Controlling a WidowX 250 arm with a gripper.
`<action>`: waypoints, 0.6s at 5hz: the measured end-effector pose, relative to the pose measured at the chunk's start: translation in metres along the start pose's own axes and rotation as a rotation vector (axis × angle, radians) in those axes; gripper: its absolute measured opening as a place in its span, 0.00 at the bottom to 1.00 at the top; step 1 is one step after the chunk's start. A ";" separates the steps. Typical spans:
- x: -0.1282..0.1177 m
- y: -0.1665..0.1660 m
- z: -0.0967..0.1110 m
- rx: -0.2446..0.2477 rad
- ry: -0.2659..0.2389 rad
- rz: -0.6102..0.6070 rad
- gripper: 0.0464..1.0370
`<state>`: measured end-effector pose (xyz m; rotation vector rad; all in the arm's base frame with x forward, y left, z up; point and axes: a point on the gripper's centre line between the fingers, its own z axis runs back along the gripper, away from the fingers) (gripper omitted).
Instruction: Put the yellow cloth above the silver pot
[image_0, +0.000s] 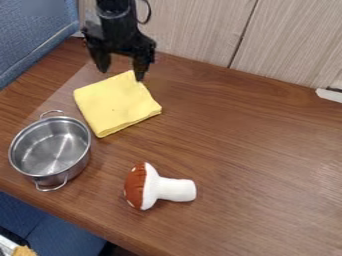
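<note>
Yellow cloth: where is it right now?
In the camera view, the yellow cloth lies folded on the wooden table at upper left, just below the open gripper and to the upper right of the silver pot.

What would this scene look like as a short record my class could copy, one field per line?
surface: brown wooden table
cloth: yellow, lying flat on the table, beside the pot
pot: silver, two handles, upright, uncovered, at the table's left
toy mushroom: on its side, red cap left, white stem right
gripper: open, at the cloth's far edge
task state: cloth not yet above the pot
</note>
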<state>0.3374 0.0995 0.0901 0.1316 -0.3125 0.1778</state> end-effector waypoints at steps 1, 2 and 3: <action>-0.003 0.003 0.025 -0.009 -0.056 0.013 0.96; -0.004 0.006 0.026 -0.004 -0.059 0.022 0.96; -0.004 0.006 0.026 -0.004 -0.059 0.022 0.96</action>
